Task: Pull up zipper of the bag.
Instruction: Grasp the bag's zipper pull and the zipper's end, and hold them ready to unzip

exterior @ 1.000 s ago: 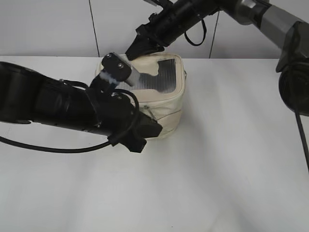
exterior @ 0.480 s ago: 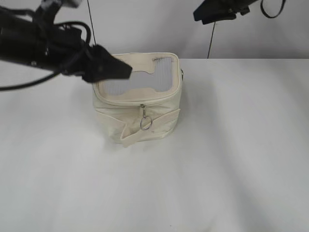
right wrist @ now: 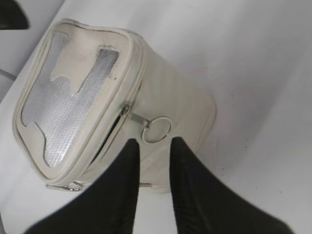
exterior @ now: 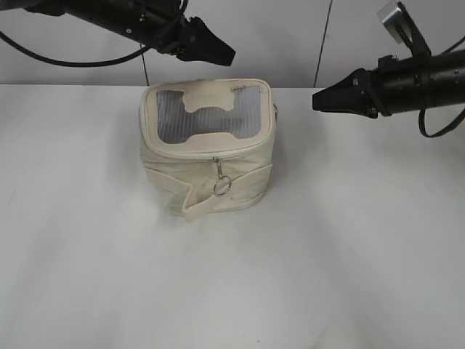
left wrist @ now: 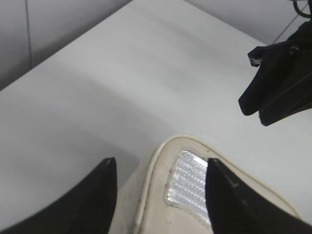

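Observation:
The cream bag (exterior: pixel 167 161) stands upright mid-table, its grey window with the cream patch facing up. The zipper (exterior: pixel 190 154) runs under the top rim; a silver ring pull (exterior: pixel 221 185) hangs on the front. My left gripper (exterior: pixel 220 53) is open and empty, in the air above the bag's far edge; in the left wrist view (left wrist: pixel 158 168) its fingers frame a bag corner (left wrist: pixel 153 195). My right gripper (exterior: pixel 321 99) hovers right of the bag, apart from it. In the right wrist view (right wrist: pixel 153 145) its fingers stand narrowly apart, empty, below a second ring pull (right wrist: pixel 157 130); the zipper (right wrist: pixel 113 130) gapes there.
The white table (exterior: pixel 349 240) stretches on all sides of the bag, with a pale wall behind it. The right gripper also shows in the left wrist view (left wrist: pixel 273 97), beyond the bag. Another small ring (right wrist: pixel 73 185) hangs at the bag's right side.
My left arm has lifted off the bag's front and swung up behind it. My right arm has moved from behind the bag, up, then down to its right side. Both hold nothing.

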Controlling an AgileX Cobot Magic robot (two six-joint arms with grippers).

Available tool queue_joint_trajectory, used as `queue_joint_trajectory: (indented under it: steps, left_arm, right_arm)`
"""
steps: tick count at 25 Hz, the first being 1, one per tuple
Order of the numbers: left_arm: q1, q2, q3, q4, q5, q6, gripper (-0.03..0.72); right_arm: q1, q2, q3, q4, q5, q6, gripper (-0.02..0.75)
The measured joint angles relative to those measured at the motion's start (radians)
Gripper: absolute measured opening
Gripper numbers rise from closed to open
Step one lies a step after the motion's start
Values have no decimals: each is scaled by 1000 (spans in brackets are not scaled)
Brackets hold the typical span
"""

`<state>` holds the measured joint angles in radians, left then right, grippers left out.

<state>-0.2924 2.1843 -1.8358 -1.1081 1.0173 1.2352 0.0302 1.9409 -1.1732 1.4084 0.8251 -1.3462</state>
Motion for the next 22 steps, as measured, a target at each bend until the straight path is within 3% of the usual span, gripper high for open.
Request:
queue_joint_trajectory:
  steps: [2,6,14,17,20,22]
  left_arm:
    - [-4,76,-133,58,61,-49,450]
    - [-11,174,-289,156,115,-126,456]
    - [-19,213,-331,243,187,-184,454]
    - [-19,213,-335,270,189,-203,335]
    - [-21,213,-337,273,195,-204,99]
    - [-24,213,-337,278,196,-204,59]
  right_arm:
    - [0,-10,89,117,-8,-148,267]
    - [0,15,120,193,-7,-237,449]
    - [46,32,121,214,-17,-380,491]
    - [99,32,122,212,-91,-423,492]
    - [160,32,122,210,-189,-447,494]
    - [188,32,122,210,-250,-454,494]
